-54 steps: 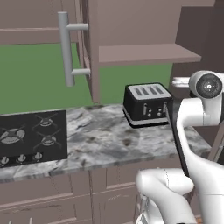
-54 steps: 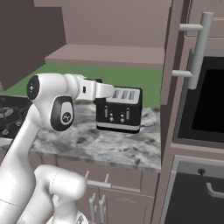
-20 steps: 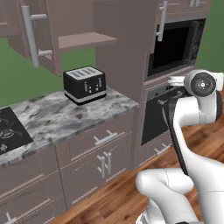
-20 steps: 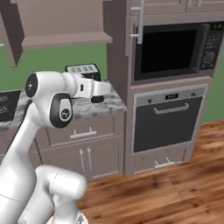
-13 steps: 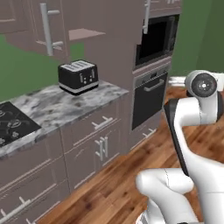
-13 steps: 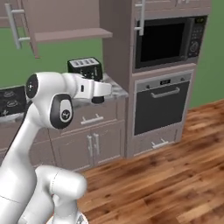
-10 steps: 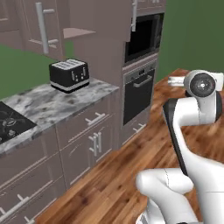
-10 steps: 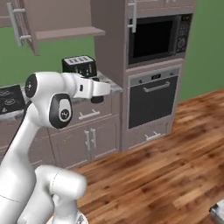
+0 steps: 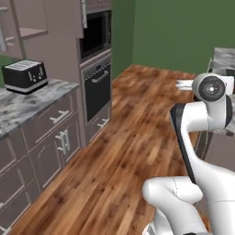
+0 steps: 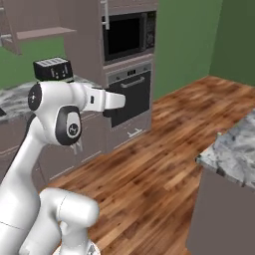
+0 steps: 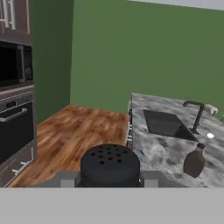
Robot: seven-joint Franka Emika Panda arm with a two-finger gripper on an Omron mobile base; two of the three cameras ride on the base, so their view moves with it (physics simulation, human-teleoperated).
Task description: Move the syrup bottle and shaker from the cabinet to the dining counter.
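Observation:
In the hand view my gripper (image 11: 110,176) is shut on the shaker (image 11: 110,164), a small black cylinder with a holed top that sits low in the middle of the picture. Beyond it the dining counter (image 11: 148,144) of grey-white marbled stone stretches away to the right. On that counter the syrup bottle (image 11: 194,160) stands upright, dark brown with a narrow neck, near a black sink (image 11: 164,124) and black faucet (image 11: 196,114). The cabinet's open shelf (image 10: 45,34) shows at the upper left of the right base view. A corner of the dining counter (image 10: 234,149) lies at the right there.
A built-in oven (image 10: 130,94) with a microwave (image 10: 124,36) above it stands in a tall unit to the left. A black toaster (image 9: 25,75) sits on the marbled kitchen counter (image 9: 27,98). Wood floor (image 9: 133,137) lies between that unit and the dining counter.
The whole picture has shifted, so the base has turned away from the kitchen counter. Toaster and oven slid left and the dining counter came into view. The arm keeps its pose.

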